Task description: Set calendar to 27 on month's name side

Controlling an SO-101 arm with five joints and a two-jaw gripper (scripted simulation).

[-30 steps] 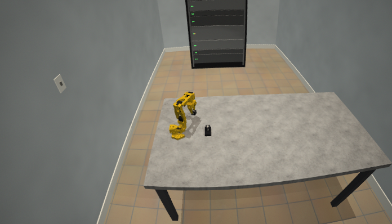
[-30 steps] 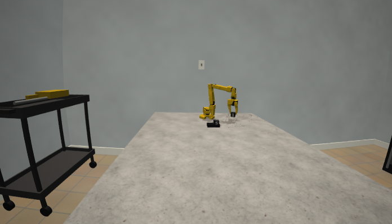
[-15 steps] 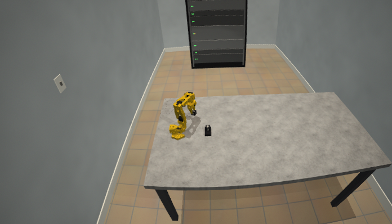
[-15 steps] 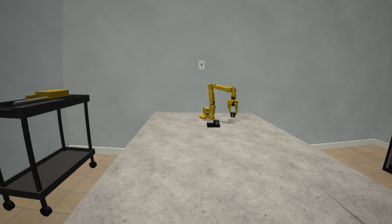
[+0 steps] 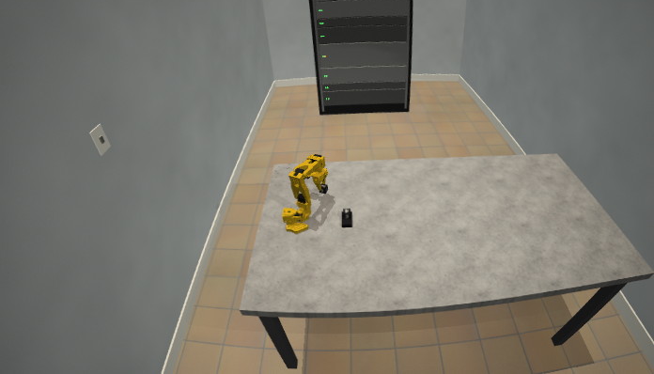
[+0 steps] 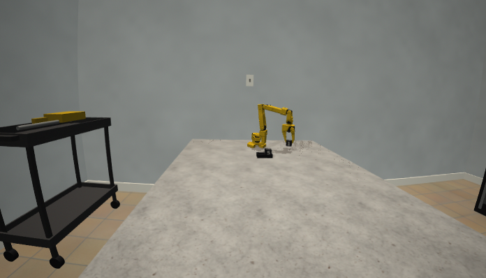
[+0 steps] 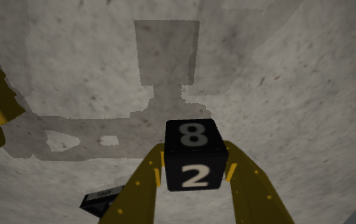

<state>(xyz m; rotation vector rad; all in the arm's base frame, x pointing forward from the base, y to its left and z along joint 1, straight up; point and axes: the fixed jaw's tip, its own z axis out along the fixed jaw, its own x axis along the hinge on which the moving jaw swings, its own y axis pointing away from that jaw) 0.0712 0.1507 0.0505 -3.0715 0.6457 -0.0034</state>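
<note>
My gripper [image 5: 323, 188] [image 6: 289, 142] [image 7: 195, 167] is shut on a black cube, held above the table. In the wrist view the held cube [image 7: 194, 171] shows an 8 on one face and a 2 on the face below it, both upright in that view. The black tray [image 5: 346, 224] [image 6: 261, 155] lies flat on the table, away from the gripper; part of it shows at the lower left of the wrist view, behind a finger. The other black cube [image 6: 267, 151] is at one end of the tray, with a digit that looks like 5 facing the exterior camera. The tray's month name is not readable.
The arm's base [image 5: 295, 221] [image 6: 256, 140] stands on the table [image 5: 458, 225] [image 6: 251, 217] beside the tray. A cart [image 6: 64, 127] with yellow boxes stands off the table at the left in the exterior view. A server rack [image 5: 364, 55] stands behind the table in the top view.
</note>
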